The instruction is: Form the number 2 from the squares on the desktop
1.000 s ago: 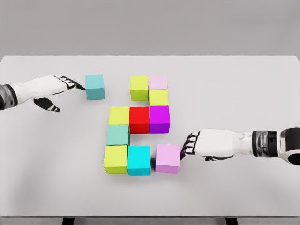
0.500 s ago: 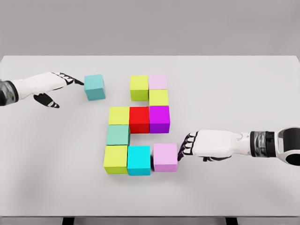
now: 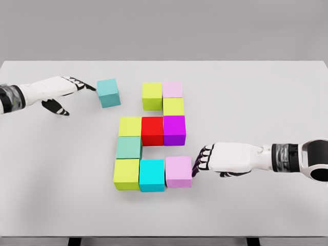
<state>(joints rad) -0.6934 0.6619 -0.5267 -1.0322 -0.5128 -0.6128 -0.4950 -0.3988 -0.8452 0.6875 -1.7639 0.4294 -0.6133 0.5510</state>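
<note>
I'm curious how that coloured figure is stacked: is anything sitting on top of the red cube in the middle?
Nothing: the red cube has a bare top. A yellow cube and a purple cube flank it. Its underside, against the table, cannot be seen.

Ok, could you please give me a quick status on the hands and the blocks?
Left hand open, fingertips on loose teal block. Right hand open, against pink block in bottom row. Path to the top row clear.

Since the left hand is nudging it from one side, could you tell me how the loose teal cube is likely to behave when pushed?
The teal cube rests flat on the smooth white table, so it should probably slide, not roll or tip. It already sits skewed, so an off-centre push from the left hand may turn it further. It looks rigid.
</note>
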